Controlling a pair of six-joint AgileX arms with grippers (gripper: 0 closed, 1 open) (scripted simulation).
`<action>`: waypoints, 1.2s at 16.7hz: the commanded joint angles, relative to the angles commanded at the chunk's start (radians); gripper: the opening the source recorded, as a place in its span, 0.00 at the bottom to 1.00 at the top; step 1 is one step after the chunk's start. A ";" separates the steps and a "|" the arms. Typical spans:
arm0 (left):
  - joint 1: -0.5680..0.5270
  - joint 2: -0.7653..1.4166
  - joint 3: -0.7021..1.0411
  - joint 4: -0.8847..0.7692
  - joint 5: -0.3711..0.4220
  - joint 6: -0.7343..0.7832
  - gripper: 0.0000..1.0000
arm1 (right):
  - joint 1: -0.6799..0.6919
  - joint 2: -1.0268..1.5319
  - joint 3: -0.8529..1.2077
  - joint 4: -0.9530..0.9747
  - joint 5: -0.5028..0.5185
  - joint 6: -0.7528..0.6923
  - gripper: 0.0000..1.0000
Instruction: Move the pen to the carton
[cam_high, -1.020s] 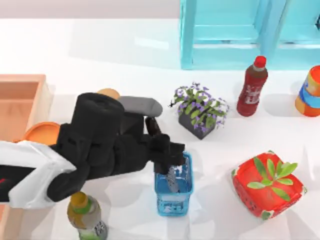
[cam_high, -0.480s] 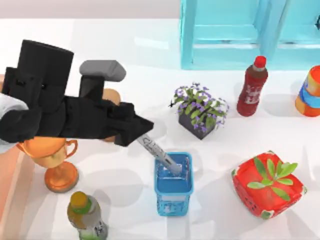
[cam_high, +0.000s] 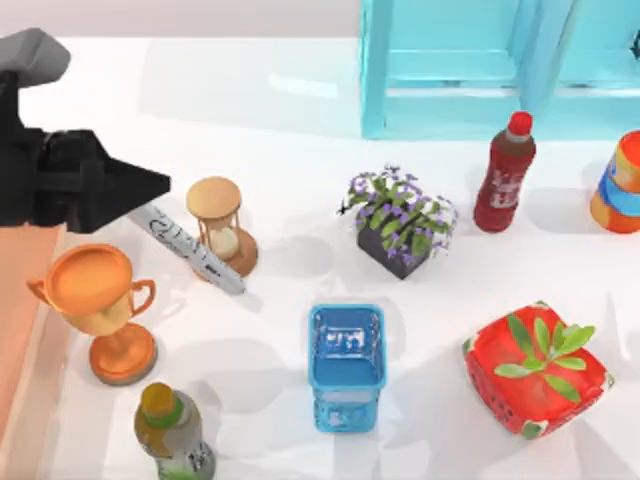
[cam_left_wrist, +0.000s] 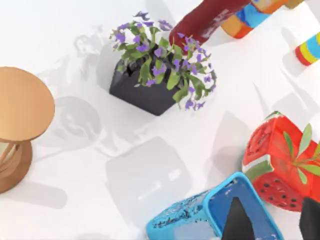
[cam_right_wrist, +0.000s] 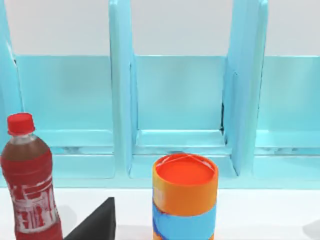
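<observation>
Left gripper: I have it at the far left of the table, raised, fingers clamped on the pen's upper end.
Pen: hanging slantwise from my left gripper, its free end pointing right and toward the near side. It crosses just in front of the hourglass in the top view; I cannot tell whether the two touch.
Carton: an orange-brown strip at the left edge of the table, beside the trophy. The pen is not over it.
Right gripper: I see one dark fingertip in the right wrist view, facing the blue shelf, the red bottle and the orange can; grip state I cannot tell.
Basket: blue, near the table's middle, well apart from the pen.
Other things: flower pot right of the hourglass, red box at near right, green bottle at near left.
</observation>
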 joint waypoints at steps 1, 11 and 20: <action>0.009 -0.009 0.006 -0.011 0.006 0.005 0.00 | 0.000 0.000 0.000 0.000 0.000 0.000 1.00; 0.075 0.027 0.110 -0.083 -0.053 0.144 0.00 | 0.000 0.000 0.000 0.000 0.000 0.000 1.00; 0.353 0.157 0.396 -0.413 -0.211 0.656 0.00 | 0.000 0.000 0.000 0.000 0.000 0.000 1.00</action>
